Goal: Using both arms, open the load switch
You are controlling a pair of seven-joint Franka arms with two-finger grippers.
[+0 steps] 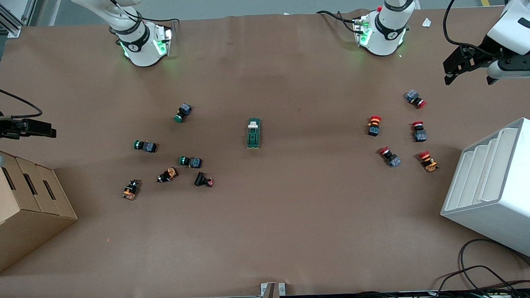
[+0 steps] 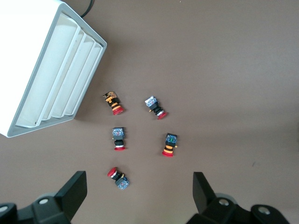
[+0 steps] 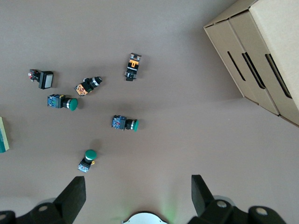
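The load switch [image 1: 254, 133], a dark-green block with a white toggle at the end toward the robot bases, lies alone mid-table. Only its edge [image 3: 2, 140] shows in the right wrist view. My left gripper [image 1: 467, 73] hangs open and empty over the left arm's end of the table. In its wrist view the left gripper [image 2: 140, 191] is over the red push buttons. Over the right arm's end, beside the cardboard box, my right gripper [image 1: 48, 129] is up in the air. Its wrist view shows the right gripper [image 3: 138, 193] open, holding nothing.
Several red push buttons [image 1: 390, 157] lie toward the left arm's end, next to a white slotted rack [image 1: 500, 189]. Green and other push buttons [image 1: 190, 161] are scattered toward the right arm's end, near a cardboard box [image 1: 20, 210].
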